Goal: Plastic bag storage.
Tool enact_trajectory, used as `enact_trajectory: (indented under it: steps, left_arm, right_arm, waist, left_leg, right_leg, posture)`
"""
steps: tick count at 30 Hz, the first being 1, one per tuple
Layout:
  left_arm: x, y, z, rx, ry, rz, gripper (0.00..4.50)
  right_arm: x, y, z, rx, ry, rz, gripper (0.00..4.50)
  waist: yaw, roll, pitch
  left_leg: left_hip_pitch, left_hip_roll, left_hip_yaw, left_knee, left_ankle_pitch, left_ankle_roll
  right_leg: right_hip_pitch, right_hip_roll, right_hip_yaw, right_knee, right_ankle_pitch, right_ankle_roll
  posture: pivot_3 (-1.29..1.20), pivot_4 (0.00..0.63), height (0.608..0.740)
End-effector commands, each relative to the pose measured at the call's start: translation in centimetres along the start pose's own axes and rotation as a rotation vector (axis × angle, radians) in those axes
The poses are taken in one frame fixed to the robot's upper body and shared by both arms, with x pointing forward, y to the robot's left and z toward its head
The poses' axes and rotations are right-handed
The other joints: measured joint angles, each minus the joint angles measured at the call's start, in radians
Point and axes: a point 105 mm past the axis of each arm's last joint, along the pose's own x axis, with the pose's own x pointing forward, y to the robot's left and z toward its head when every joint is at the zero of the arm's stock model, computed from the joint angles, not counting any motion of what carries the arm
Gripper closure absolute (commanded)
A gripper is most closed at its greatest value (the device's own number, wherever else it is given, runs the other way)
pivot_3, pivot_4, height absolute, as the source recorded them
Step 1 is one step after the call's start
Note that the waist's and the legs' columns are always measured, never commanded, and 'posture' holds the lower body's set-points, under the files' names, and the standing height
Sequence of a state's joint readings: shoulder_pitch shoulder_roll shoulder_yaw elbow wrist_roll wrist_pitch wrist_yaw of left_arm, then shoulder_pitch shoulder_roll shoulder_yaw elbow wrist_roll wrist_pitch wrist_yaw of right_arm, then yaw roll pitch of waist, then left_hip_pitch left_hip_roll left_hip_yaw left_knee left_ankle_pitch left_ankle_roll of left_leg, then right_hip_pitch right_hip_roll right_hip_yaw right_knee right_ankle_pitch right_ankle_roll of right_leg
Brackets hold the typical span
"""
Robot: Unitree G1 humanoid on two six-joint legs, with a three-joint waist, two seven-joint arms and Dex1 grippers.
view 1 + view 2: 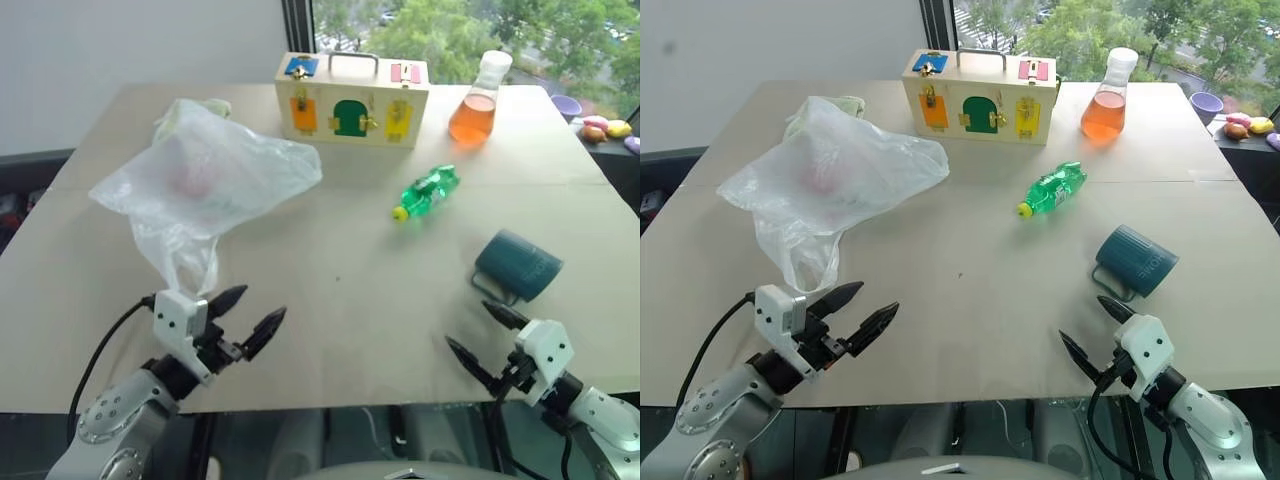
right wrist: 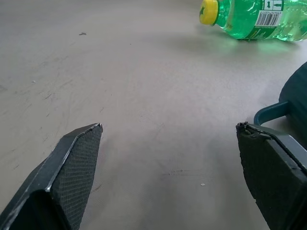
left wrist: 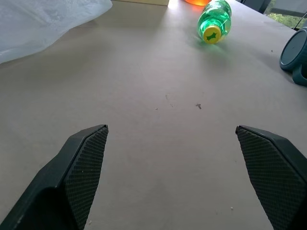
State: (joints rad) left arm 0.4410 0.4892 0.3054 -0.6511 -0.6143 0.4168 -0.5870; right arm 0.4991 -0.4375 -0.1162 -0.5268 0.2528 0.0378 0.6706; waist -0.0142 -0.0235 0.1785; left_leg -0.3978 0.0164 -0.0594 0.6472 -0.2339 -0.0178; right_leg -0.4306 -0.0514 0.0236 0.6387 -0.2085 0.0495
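Hovering at the near edge of the tan surface (image 1: 330,330), the left pincer (image 1: 248,312) and the right pincer (image 1: 478,340) both stand spread apart and empty, so storage looks not yet begun. Just beyond the left one the crinkly translucent whitish plastic bag (image 1: 205,180) lies loose and unfolded. Further out rest a tipped teal mug (image 1: 517,265), apparently empty, and a green plastic bottle (image 1: 428,191) on its side. Farthest stand the closed wooden box (image 1: 350,100) and an orange-filled flask (image 1: 478,100).

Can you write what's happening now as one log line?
left gripper: open, empty | right gripper: open, empty | plastic bag: untouched on table
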Motion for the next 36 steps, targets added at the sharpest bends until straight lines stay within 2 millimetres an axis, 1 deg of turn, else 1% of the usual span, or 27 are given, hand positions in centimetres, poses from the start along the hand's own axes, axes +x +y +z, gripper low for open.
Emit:
enact_trajectory:
  steps: [1, 3, 4, 7, 10, 13, 16, 19, 23, 25, 27, 29, 31, 32, 34, 35, 36]
  left_arm:
    - [1.1, 0.7, 2.3, 0.029, -0.079, 0.029, 0.06]
    - [2.7, 1.5, 4.4, 0.056, -0.146, 0.072, 0.06]
    - [3.2, 1.9, 5.1, 0.069, -0.165, 0.096, 0.06]
    - [4.2, 3.6, 5.9, 0.101, -0.148, 0.2, 0.06]
    - [5.2, 5.6, 6.1, 0.174, -0.071, 0.313, 0.06]
    - [6.6, 8.0, 6.0, 0.459, 0.075, 0.377, 0.06]
    - [7.4, 10.6, 5.7, 0.559, 0.169, 0.443, 0.06]
    - [7.9, 12.7, 5.4, 0.623, 0.234, 0.489, 0.06]
    - [8.6, 14.4, 4.8, 0.645, 0.29, 0.505, 0.06]
    - [9.5, 15.2, 4.3, 0.659, 0.304, 0.509, 0.06]
    - [10.6, 15.4, 5.2, 0.623, 0.234, 0.515, 0.57]
    - [11.0, 15.6, 6.0, 0.6, 0.178, 0.527, 1.23]
    - [11.0, 15.7, 6.7, 0.556, 0.131, 0.539, 2.17]
    - [11.0, 15.8, 7.0, 0.532, 0.106, 0.544, 2.56]
    - [10.5, 15.9, 8.8, 0.376, -0.022, 0.572, 3.44]
    - [10.1, 15.8, 9.7, 0.297, -0.087, 0.574, 3.8]
    - [9.8, 15.8, 10.4, 0.228, -0.138, 0.572, 4.36]
  right_arm:
    - [0.5, 0.1, 1.4, -0.028, -0.076, 0.019, 0.0]
    - [1.5, 0.4, 2.9, -0.05, -0.149, 0.026, 0.0]
    - [1.8, 0.7, 3.6, -0.03, -0.188, 0.041, 0.0]
    - [2.6, 1.4, 5.1, -0.02, -0.249, 0.116, 0.0]
    - [3.1, 2.0, 7.2, -0.018, -0.308, 0.221, 0.0]
    - [3.7, 2.1, 9.5, -0.052, -0.357, 0.303, 0.0]
    - [4.1, 2.3, 11.0, -0.069, -0.387, 0.339, 0.0]
    - [4.3, 2.5, 11.7, -0.072, -0.391, 0.345, 0.0]
    - [4.4, 2.3, 11.7, -0.09, -0.376, 0.33, 0.0]
    - [4.5, 2.3, 11.8, -0.096, -0.373, 0.311, 0.0]
    - [4.5, 2.2, 11.8, -0.1, -0.369, 0.299, 0.0]
    - [4.6, 2.2, 11.8, -0.103, -0.366, 0.294, 0.0]
    - [4.7, 1.7, 11.7, -0.1, -0.362, 0.263, 0.0]
    - [4.8, 1.5, 11.6, -0.1, -0.359, 0.247, 0.0]
    - [5.0, 0.9, 11.1, -0.083, -0.338, 0.21, 0.0]
    - [5.0, 0.7, 10.9, -0.083, -0.326, 0.193, 0.0]
    - [5.0, 0.6, 10.7, -0.086, -0.316, 0.177, 0.0]
  waist:
    - [0.0, 0.0, 0.0]
    - [0.009, 0.0, 0.0]
    - [0.01, -0.001, 0.0]
    - [-0.001, 0.002, -0.002]
    - [-0.002, 0.002, -0.001]
    - [0.0, 0.001, -0.001]
    - [0.002, 0.001, -0.001]
    - [0.003, 0.0, -0.001]
    - [0.002, 0.0, -0.001]
    - [0.004, 0.0, -0.001]
    - [0.005, 0.0, -0.001]
    - [0.004, -0.001, -0.001]
    - [0.002, -0.001, -0.001]
    - [0.0, -0.001, -0.001]
    - [-0.002, -0.001, -0.001]
    - [0.0, -0.001, -0.001]
    - [0.0, -0.001, -0.001]
  left_leg:
    - [0.0, 0.0, 0.0, 0.0, 0.0, 0.0]
    - [0.0, 0.0, -0.001, 0.001, 0.0, 0.0]
    - [0.0, 0.0, -0.002, 0.002, 0.0, 0.0]
    - [0.003, 0.001, -0.002, 0.004, 0.0, 0.0]
    - [0.003, 0.001, -0.001, 0.002, 0.0, 0.0]
    - [0.002, 0.0, -0.003, 0.003, 0.0, 0.0]
    - [0.003, 0.0, -0.002, 0.003, 0.0, 0.0]
    - [0.002, 0.0, -0.002, 0.003, 0.0, 0.0]
    - [0.001, 0.0, -0.003, 0.002, 0.0, 0.0]
    - [0.001, 0.0, -0.003, 0.002, 0.0, 0.0]
    - [0.001, 0.0, -0.003, 0.002, 0.0, 0.0]
    - [0.001, 0.0, -0.003, 0.003, 0.0, 0.0]
    - [0.001, 0.0, -0.002, 0.003, 0.0, 0.0]
    - [0.001, 0.0, -0.002, 0.003, 0.0, 0.0]
    - [0.001, 0.0, -0.002, 0.003, 0.0, 0.0]
    - [0.001, 0.0, -0.003, 0.003, 0.0, 0.0]
    - [0.001, 0.0, -0.003, 0.003, 0.0, 0.0]
  right_leg:
    - [0.0, 0.0, 0.0, 0.0, 0.0, 0.0]
    - [0.0, 0.0, -0.001, 0.0, 0.0, 0.0]
    - [0.001, 0.0, -0.003, 0.002, 0.0, 0.0]
    - [0.004, 0.001, -0.002, 0.003, 0.0, 0.0]
    - [0.004, 0.002, 0.0, 0.002, 0.0, 0.0]
    - [0.004, 0.003, -0.001, 0.003, 0.0, 0.0]
    - [0.004, 0.003, -0.001, 0.003, 0.0, 0.0]
    - [0.004, 0.003, -0.001, 0.002, 0.001, 0.0]
    - [0.004, 0.003, -0.001, 0.002, 0.003, 0.004]
    - [0.004, 0.003, -0.001, 0.002, 0.003, 0.004]
    - [0.004, 0.003, -0.002, 0.002, 0.003, 0.004]
    - [0.004, 0.003, -0.001, 0.002, 0.003, 0.004]
    - [0.004, 0.003, -0.001, 0.002, 0.003, 0.004]
    - [0.004, 0.003, -0.001, 0.002, 0.003, 0.004]
    - [0.004, 0.003, -0.001, 0.003, 0.003, 0.004]
    - [0.004, 0.003, -0.001, 0.003, 0.004, 0.003]
    - [0.004, 0.003, -0.002, 0.003, 0.004, 0.003]
  posture:
    - [0.0, 0.15, 0.74]
    - [0.0, 0.15, 0.74]
    - [0.0, 0.15, 0.74]
    - [0.0, 0.15, 0.74]
    - [0.0, 0.15, 0.74]
    - [0.0, 0.15, 0.74]
    - [0.0, 0.15, 0.74]
    - [0.0, 0.15, 0.74]
    - [0.0, 0.15, 0.74]
    - [0.0, 0.15, 0.74]
    - [0.0, 0.15, 0.74]
    - [0.0, 0.15, 0.74]
    - [0.0, 0.15, 0.74]
    - [0.0, 0.15, 0.74]
    - [0.0, 0.15, 0.74]
    - [0.0, 0.15, 0.74]
    - [0.0, 0.15, 0.74]
